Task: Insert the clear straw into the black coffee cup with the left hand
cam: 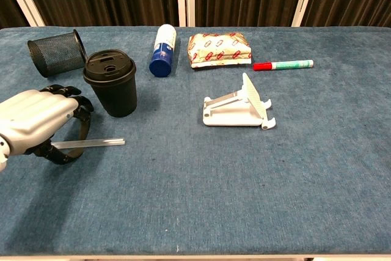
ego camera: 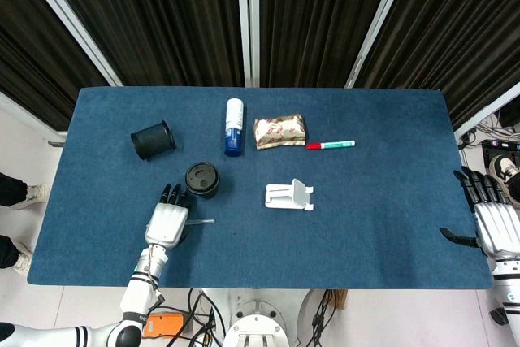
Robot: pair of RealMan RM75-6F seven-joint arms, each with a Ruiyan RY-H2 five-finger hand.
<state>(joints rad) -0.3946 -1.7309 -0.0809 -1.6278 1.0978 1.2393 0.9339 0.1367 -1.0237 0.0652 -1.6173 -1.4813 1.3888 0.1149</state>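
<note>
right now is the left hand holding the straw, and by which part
It cannot be told. The left hand curls over the clear straw's left end on the table, but no view shows a closed grip.

Left hand (cam: 38, 121) covers clear straw (cam: 98, 143) near end; grip unclear.

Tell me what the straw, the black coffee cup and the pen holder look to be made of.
Clear straw: see-through, glossy, likely plastic. Black coffee cup: matte black wall, smoother moulded lid with a sip hole, so probably a plastic lid; whether the wall is paper or plastic is unclear. Pen holder: fine black mesh you can see through, apparently metal.
</note>
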